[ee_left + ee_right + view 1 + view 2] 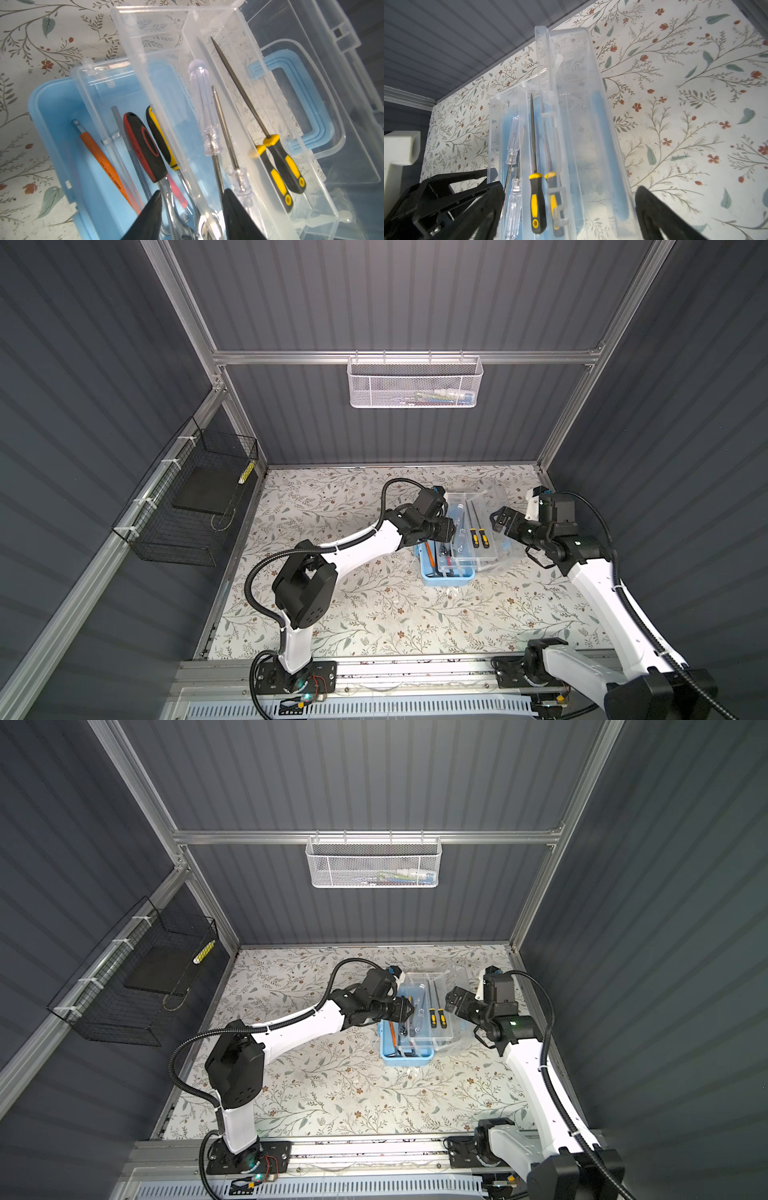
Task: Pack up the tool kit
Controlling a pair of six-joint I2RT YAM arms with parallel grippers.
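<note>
Light blue rectangular plastic box sits on floral bench, clear lid swung open. Clear plastic tray w/ two yellow-black screwdrivers lies askew over box. Left hand at box edge, fingers part-apart astride tray wall & chrome tool; can't tell if clamped. Right hand near box's lid side, fingers wide apart.

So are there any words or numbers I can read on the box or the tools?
Orange tool: tiny dark print along its handle, too blurred to read.
Blue box: no words show.
Yellow-and-black tools: no words I can read.
</note>
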